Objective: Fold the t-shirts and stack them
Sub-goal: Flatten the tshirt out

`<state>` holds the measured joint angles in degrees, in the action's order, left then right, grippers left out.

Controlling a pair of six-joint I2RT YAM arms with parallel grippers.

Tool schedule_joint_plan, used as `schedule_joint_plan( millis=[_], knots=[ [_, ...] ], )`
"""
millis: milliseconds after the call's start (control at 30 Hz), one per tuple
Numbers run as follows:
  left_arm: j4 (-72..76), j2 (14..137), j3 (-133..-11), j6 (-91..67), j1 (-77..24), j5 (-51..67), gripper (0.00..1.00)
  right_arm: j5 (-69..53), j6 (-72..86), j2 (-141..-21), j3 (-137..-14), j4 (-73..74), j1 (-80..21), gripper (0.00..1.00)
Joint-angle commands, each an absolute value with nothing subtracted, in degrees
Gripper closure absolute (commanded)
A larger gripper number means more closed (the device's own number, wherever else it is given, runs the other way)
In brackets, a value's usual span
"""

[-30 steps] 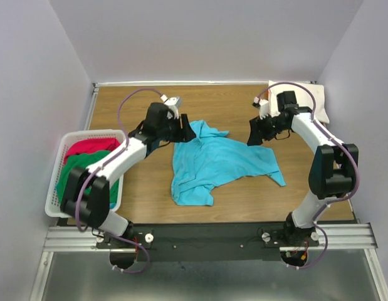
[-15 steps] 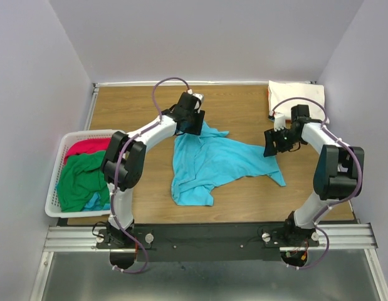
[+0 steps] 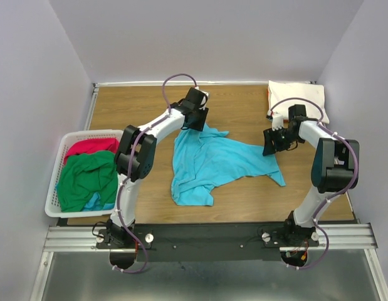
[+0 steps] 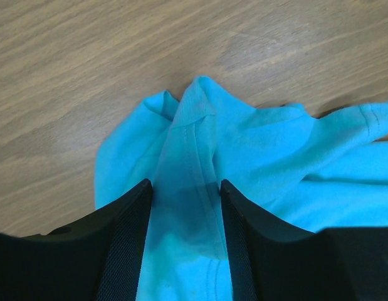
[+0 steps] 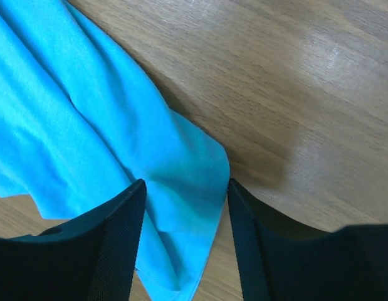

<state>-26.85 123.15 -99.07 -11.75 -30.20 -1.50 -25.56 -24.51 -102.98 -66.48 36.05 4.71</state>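
Top view: we see the turquoise t-shirt (image 3: 212, 164) lying crumpled mid-surface (image 3: 137, 106). The left gripper (image 3: 194, 125) sits over its far edge, the right gripper (image 3: 267, 149) over its right corner. A green tee (image 3: 87, 179) and a red tee (image 3: 87, 147) lie in the basket (image 3: 74, 214) at left; a cream-white tee (image 3: 300, 97) lies far right.
Left wrist: gripper spread, a bunched turquoise fold between its fingers.
Right wrist: gripper spread, straddling the shirt's corner on the wood.
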Motion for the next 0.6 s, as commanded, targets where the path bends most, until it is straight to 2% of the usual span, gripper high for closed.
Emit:
schedule_joint_plan(
  millis=[0, 67, 100, 167, 233, 367, 567],
  knots=[
    [-29.4, 127.5, -103.5, -10.3, -30.9, -0.3, 0.47, -27.7, -23.6, -104.5, -68.1, 35.2, 4.8, 0.42],
    [-30.0, 129.2, -105.1, -10.2, -30.9, 1.5, 0.52, -27.9, -23.5, -104.7, -68.3, 35.3, 4.8, 0.48],
    [-30.4, 129.8, -105.8, -10.0, -31.0, 1.7, 0.66, -28.2, -23.4, -104.7, -68.5, 35.3, 4.8, 0.55],
    [-30.4, 130.3, -107.0, -10.0, -31.0, 1.6, 0.79, -28.7, -23.1, -104.4, -68.9, 35.4, 4.8, 0.67],
    [-29.7, 128.6, -107.1, -9.8, -30.8, 1.5, 0.99, -29.1, -22.9, -103.5, -70.3, 35.8, 4.8, 0.90],
    [-29.2, 123.8, -108.7, -9.5, -28.7, 1.4, 1.00, -29.5, -22.8, -102.8, -76.9, 37.3, 4.8, 0.99],
    [-26.2, 111.7, -110.5, -12.2, -20.1, 12.2, 1.00, -29.7, -21.4, -99.3, -92.7, 41.6, 4.8, 1.00]
  ],
)
